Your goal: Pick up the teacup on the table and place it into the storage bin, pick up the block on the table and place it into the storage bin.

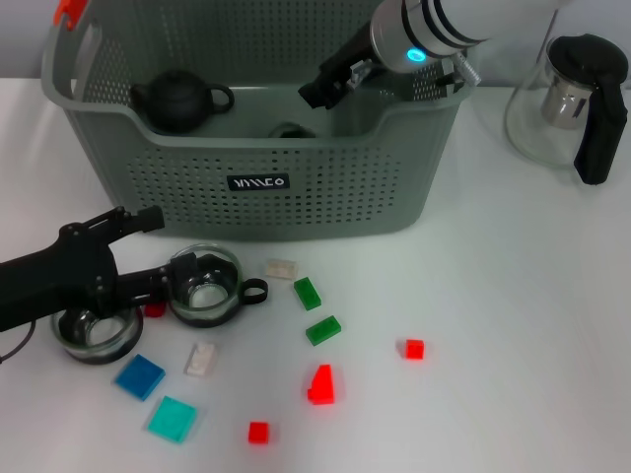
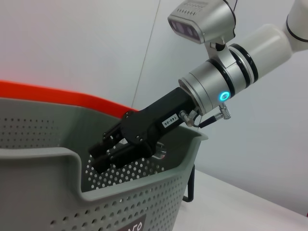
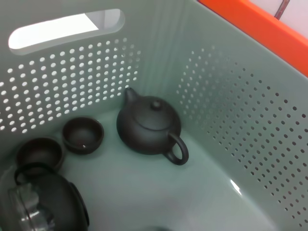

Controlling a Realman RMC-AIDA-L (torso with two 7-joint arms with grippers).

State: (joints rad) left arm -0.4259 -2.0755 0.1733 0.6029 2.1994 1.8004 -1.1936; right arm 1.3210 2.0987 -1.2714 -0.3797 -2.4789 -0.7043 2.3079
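The grey-green storage bin stands at the back of the table. Inside it are a dark teapot, two small dark cups and a glass vessel with a black lid. My right gripper hangs inside the bin's mouth, open by a narrow gap and holding nothing; the same gripper shows above the rim. My left gripper hovers well above the table at the front left, open, beside a glass teacup. A second glass teacup sits under that arm. Green blocks and red blocks lie in front.
More small blocks are scattered on the white table: blue, teal, clear, red. A glass pitcher with a black handle stands at the back right, beside the bin.
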